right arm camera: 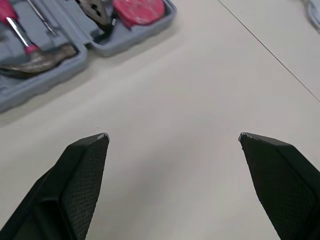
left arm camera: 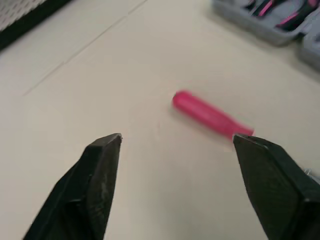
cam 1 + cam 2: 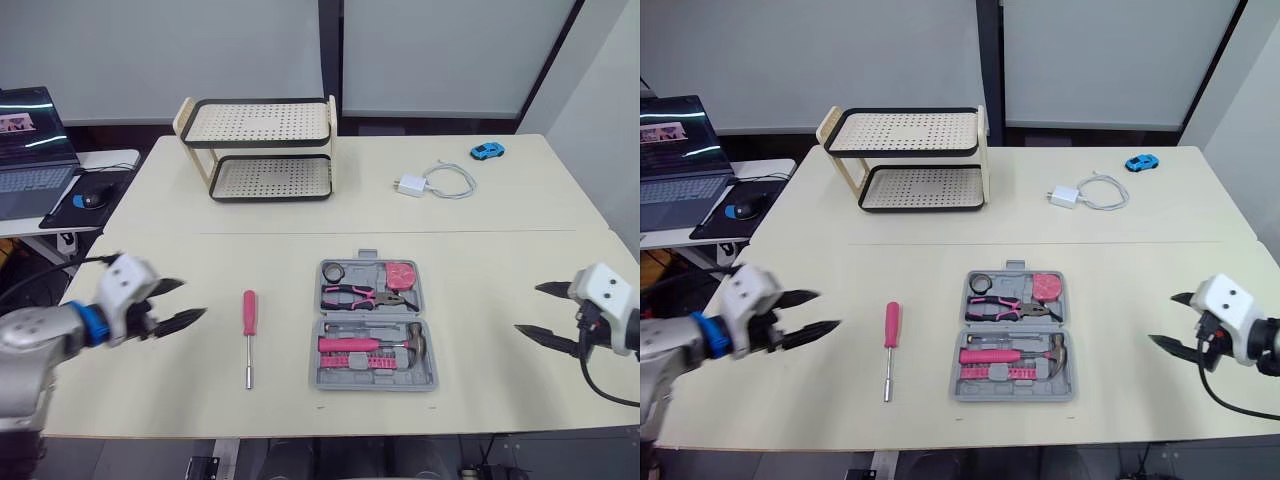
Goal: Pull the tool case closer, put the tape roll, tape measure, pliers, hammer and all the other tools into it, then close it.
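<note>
1. Your case [image 3: 375, 325] lies open on the bench [image 3: 480, 230], low in the middle of the frame. The tape roll [image 3: 334, 272], tape measure [image 3: 400, 274], pliers [image 3: 365, 296] and hammer [image 3: 400, 343] sit inside it.
2. The screwdriver [image 3: 249, 337] is the one tool you can see outside the case. It lies flat on the bench, just left of the case and not touching it.
3. Its long axis runs up and down the frame, about parallel to the case's left edge. The pink handle is at the upper end, and the metal shaft points down toward the frame's bottom edge.
4. Your left claw [image 3: 192, 299] hovers at lower left, wide and empty, with its tips aimed right toward the handle. The screwdriver lies between this claw and the case.
5. Your right claw [image 3: 527, 308] hovers at lower right, also wide and empty, well apart from the case. The case sits between it and the screwdriver, so your left arm is much the nearer one.
6. The left fingers are spread roughly along the screwdriver's axis. You will likely need to turn the wrist so they straddle the handle across its width before you close.
</note>
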Robot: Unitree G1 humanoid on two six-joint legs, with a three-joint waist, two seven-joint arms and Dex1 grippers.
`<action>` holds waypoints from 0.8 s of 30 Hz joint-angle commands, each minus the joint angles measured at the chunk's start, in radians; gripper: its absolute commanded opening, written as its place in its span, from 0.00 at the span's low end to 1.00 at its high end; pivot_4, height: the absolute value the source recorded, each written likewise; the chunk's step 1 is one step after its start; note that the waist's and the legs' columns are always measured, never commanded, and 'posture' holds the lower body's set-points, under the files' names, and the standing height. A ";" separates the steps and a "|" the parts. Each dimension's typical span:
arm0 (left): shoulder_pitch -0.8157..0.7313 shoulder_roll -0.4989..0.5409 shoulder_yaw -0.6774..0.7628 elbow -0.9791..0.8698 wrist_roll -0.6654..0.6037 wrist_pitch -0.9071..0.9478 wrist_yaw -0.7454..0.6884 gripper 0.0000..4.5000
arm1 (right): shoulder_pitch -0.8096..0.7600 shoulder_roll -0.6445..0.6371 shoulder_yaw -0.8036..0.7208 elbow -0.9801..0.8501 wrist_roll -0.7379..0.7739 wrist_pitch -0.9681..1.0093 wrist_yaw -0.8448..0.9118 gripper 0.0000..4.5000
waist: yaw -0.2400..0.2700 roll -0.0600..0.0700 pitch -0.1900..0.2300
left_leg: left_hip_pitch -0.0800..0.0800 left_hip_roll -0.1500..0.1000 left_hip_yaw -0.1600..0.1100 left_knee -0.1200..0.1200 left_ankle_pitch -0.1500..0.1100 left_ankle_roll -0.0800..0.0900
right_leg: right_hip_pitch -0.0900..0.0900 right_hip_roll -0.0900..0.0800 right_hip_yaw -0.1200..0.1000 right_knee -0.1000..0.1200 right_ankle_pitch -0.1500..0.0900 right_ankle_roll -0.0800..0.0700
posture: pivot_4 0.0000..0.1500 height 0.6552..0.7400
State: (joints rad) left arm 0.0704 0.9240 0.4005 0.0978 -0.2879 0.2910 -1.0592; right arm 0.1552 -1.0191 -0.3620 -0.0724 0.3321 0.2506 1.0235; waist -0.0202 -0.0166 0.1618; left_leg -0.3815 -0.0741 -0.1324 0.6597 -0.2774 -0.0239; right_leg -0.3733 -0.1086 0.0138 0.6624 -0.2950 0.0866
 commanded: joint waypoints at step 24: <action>0.110 -0.034 0.063 0.018 -0.027 -0.010 0.120 0.99 | -0.194 0.147 0.125 -0.226 0.153 0.085 -0.007 1.00 | -0.006 0.002 0.000 | 0.000 0.002 -0.001 0.000 -0.002 -0.002 | -0.001 0.001 0.001 0.000 0.000 0.000 | 1.00 1.00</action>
State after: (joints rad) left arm 0.1765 0.8703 0.4404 0.1486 -0.2849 0.2313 -0.9339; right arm -0.0063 -0.8800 -0.2511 -0.2113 0.4259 0.2971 1.0071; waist -0.0267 -0.0151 0.1615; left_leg -0.3815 -0.0722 -0.1329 0.6595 -0.2792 -0.0258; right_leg -0.3746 -0.1078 0.0147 0.6626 -0.2950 0.0864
